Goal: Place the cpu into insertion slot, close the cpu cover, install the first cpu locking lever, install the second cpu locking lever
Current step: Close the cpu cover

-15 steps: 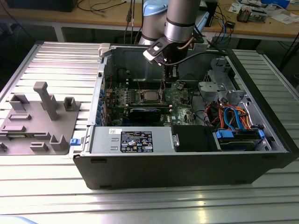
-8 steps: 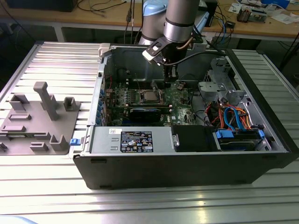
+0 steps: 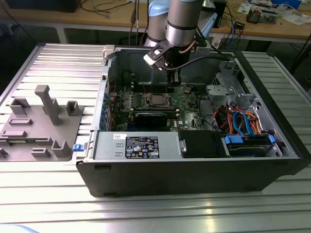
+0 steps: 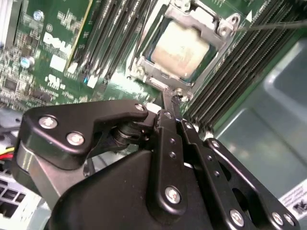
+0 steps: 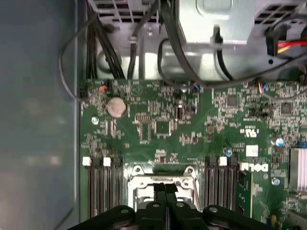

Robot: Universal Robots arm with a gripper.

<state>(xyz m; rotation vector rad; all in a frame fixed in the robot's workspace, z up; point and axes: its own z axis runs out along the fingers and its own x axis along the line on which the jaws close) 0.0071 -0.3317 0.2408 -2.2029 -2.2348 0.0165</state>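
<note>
The open computer case (image 3: 194, 177) was borne by a ribbed metal table (image 3: 146, 213). A grey fixture plate (image 3: 34, 141) was laid beside it, at the exterior view's left.

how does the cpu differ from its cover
The matte silver-grey square cpu is a solid plate; the shiny silvery metal cpu cover is a frame with a square window. The cpu sits in the middle; the cover rims it. Both are square, metallic and lie flat.

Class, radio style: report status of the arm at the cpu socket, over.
Gripper shut, tips at the cpu cover edge. Cpu seated, cover down around it. Thin metal rod juts beside it.
</note>
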